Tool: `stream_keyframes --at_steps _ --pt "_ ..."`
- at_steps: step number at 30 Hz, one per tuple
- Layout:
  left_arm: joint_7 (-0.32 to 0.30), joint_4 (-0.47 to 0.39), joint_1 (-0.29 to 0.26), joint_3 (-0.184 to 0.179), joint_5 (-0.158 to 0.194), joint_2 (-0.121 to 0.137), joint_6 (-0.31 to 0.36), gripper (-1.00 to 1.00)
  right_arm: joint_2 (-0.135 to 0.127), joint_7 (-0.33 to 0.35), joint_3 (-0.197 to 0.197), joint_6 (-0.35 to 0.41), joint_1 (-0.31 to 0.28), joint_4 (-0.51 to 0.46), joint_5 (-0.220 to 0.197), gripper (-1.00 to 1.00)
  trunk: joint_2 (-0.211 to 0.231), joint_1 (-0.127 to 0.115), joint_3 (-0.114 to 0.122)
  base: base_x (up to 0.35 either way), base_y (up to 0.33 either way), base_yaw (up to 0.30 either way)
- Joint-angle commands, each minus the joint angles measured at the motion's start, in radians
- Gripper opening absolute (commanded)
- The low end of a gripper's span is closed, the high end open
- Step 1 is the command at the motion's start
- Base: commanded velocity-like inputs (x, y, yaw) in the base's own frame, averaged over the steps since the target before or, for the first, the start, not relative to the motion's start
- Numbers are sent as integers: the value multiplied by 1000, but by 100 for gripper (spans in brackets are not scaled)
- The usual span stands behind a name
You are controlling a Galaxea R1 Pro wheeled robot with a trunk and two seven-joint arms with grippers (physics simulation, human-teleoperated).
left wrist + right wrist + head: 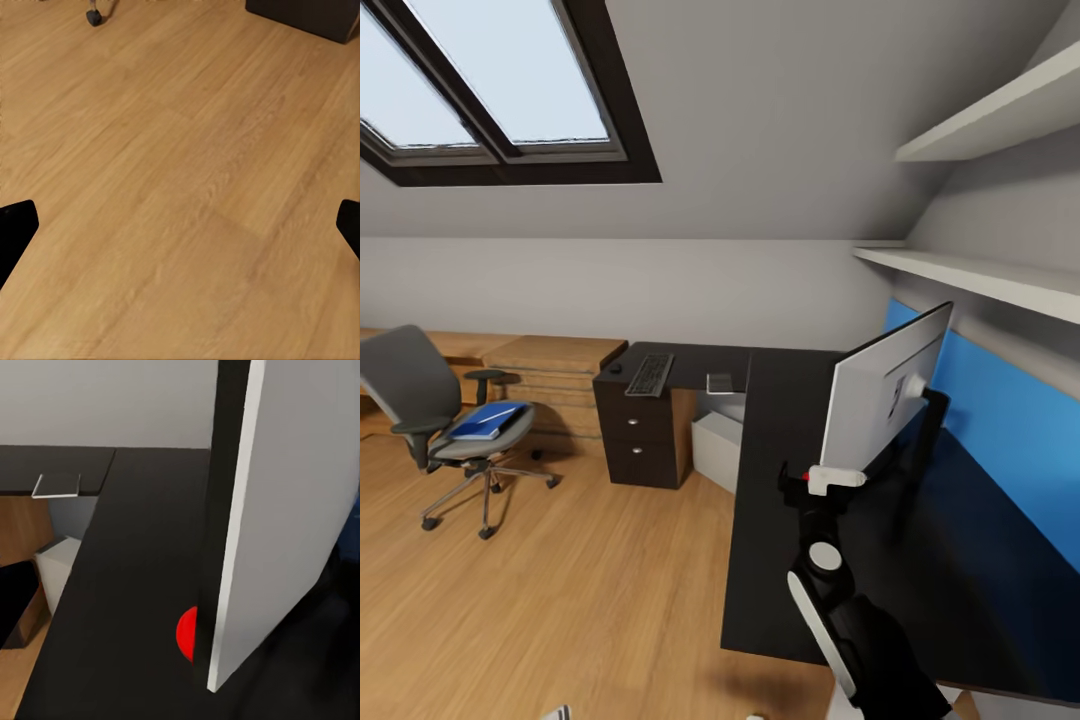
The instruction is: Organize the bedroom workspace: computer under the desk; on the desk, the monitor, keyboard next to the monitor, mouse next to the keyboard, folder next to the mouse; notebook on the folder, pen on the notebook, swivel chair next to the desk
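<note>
Grey-backed monitor (880,400) stands upright on the worktop (840,560), the right end effector (830,478) open at its edge, apparently for repositioning; left end effector's (180,225) fingers spread wide, empty.

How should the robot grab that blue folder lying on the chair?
Probably by the folder's front edge, coming from above the open front of the swivel chair. It lies flat on the seat between the armrests, backrest behind it, so a side approach looks blocked. One finger would need to slip under the thin edge.
</note>
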Motion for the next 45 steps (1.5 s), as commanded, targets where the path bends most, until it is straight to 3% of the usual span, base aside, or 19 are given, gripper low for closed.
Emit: stream_keyframes --at_steps 1,15,24,35,38,40,45 --pt "9 -4 -2 -7 -2 1 -4 100 1 -12 3 0 -1 2 3 100 -1 0 -1 153 46 0" --pt "8 -4 -2 -8 -2 0 -3 100 1 -24 -6 -6 -1 13 22 100 -1 0 -1 26 8 0" --pt "7 -4 -2 -8 -2 -2 -2 100 1 -23 -15 -22 -8 107 20 100 -1 0 -1 0 0 0" --pt "4 -5 -2 -8 -2 -4 2 100 -4 -22 -16 -29 -78 145 24 100 -1 0 -1 0 0 0" --pt "3 -5 -2 -8 -2 -4 2 100 -5 -18 -8 -62 -82 140 52 100 -1 0 -1 0 0 0" --pt "3 -5 -2 -8 -2 -4 2 100 -3 -16 -6 -99 -83 141 97 100 -1 0 -1 0 0 0" --pt "3 -5 -2 -8 -2 -4 2 100 0 -22 -6 -108 -84 139 113 100 -1 0 -1 0 0 0"
